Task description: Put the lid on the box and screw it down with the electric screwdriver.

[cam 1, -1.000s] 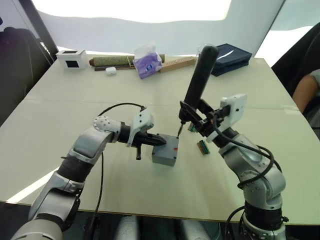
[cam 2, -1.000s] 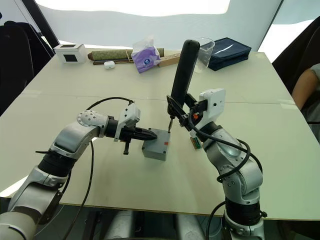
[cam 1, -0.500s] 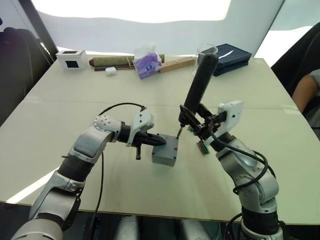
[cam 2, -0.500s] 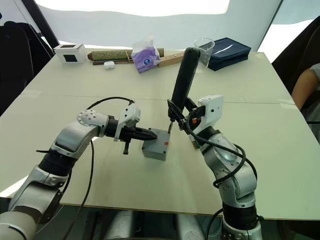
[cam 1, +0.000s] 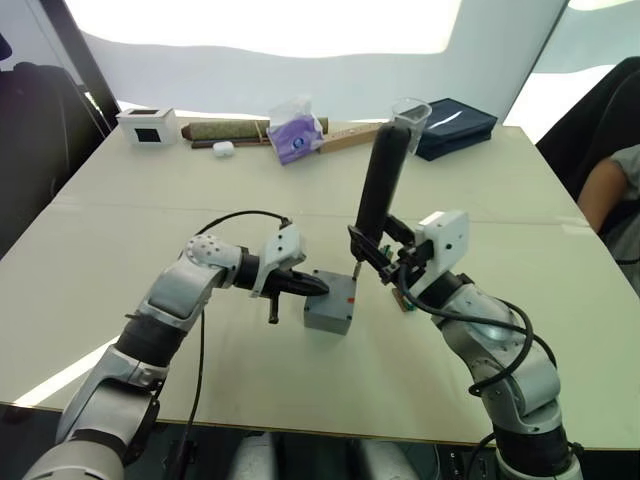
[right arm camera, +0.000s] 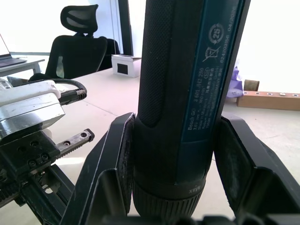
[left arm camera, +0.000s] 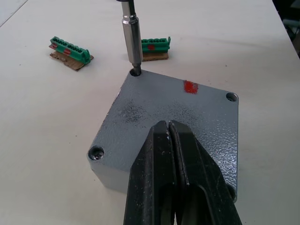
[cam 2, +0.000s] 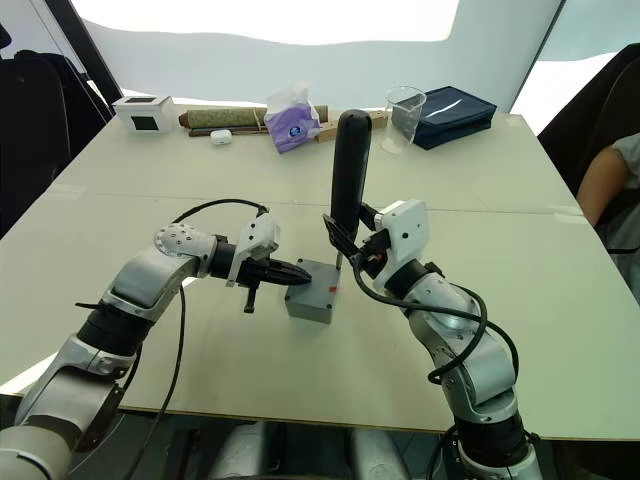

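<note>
Lid [left arm camera: 173, 112] on box [cam 1: 328, 312], screwdriver [cam 1: 378, 190] bit in corner hole, pinched by right gripper [cam 1: 385, 258], left gripper [left arm camera: 171, 140] pressed together atop, green strips [left arm camera: 70, 49] beside.

The box [cam 1: 331, 303] sits in the middle of the table [cam 1: 150, 220] with bare table in front of it. The left gripper [left arm camera: 172, 140], fingers closed, presses on the lid [left arm camera: 183, 119] and blocks its left side. The electric screwdriver [cam 1: 378, 187] stands in the far corner hole. Two green strips [left arm camera: 70, 48] lie just beyond.
</note>
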Robot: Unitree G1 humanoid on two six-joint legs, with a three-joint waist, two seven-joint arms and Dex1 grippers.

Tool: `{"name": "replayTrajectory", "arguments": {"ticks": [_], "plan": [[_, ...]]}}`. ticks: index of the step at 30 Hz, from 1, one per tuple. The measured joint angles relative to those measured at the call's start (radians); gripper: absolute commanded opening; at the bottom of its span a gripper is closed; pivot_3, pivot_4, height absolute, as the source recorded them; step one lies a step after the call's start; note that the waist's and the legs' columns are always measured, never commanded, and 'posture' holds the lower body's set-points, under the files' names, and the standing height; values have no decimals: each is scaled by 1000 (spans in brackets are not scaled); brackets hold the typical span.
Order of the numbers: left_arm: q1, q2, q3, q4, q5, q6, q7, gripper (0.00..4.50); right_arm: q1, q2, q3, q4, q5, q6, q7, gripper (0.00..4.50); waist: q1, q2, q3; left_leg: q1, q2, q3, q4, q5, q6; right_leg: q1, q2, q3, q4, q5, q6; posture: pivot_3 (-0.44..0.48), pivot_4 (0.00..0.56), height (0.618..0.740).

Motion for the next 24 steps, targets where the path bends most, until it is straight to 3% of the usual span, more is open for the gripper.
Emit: {"name": "replayTrajectory", "arguments": {"ticks": [18,22,24], "plan": [[18,-1,0,-8,0,0,10,0,-17,20,-17,20,-4,-8,9,1873,0,-2,-4,6,0,0,-3,0,0,7,-1,0,-5,0,0,0,150,740],[19,-24,14,-7,-10,8,23,0,-83,53,-112,38,102,76,-34,1873,1,0,-1,1,0,0,-3,0,0,2,-2,0,-4,0,0,0,150,740],[18,-51,41,3,-53,55,35,0,-220,10,-216,34,223,185,-89,1873,1,2,1,-9,1,0,0,1,-1,-7,-4,0,-1,1,1,0,150,740]]}}
